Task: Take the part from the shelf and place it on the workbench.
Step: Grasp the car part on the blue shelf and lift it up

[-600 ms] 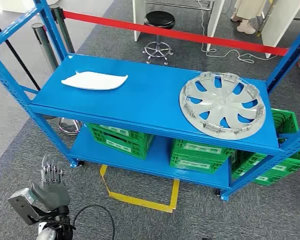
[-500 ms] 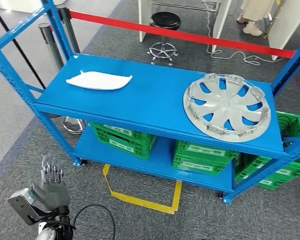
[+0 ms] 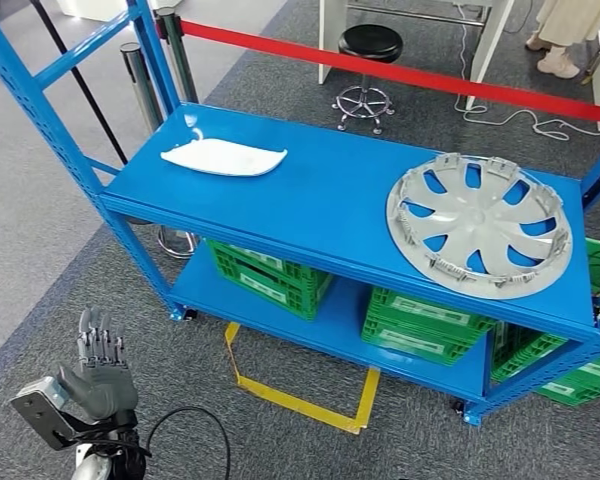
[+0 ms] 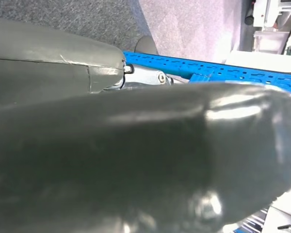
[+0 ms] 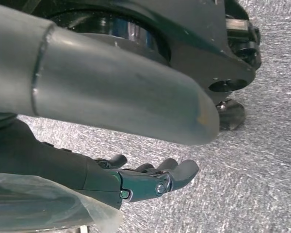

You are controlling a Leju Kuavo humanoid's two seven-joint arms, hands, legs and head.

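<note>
A blue shelf stands ahead of me. On its top board lie a flat white part at the left and a silver wheel cover at the right. My left hand is low at the bottom left, well short of the shelf, fingers apart and pointing up, holding nothing. The left wrist view is close behind its grey thumb, with a blue shelf beam past it. My right hand hangs over the grey carpet, its dark fingers stretched out and empty.
Green crates sit on the lower board. A yellow tape outline marks the carpet before the shelf. A red barrier belt with posts runs behind it, past a black stool. A person's feet stand at the far right.
The whole picture has shifted right and slightly down, so the camera has turned. My left hand keeps its raised, spread pose. Nothing on the shelf has moved.
</note>
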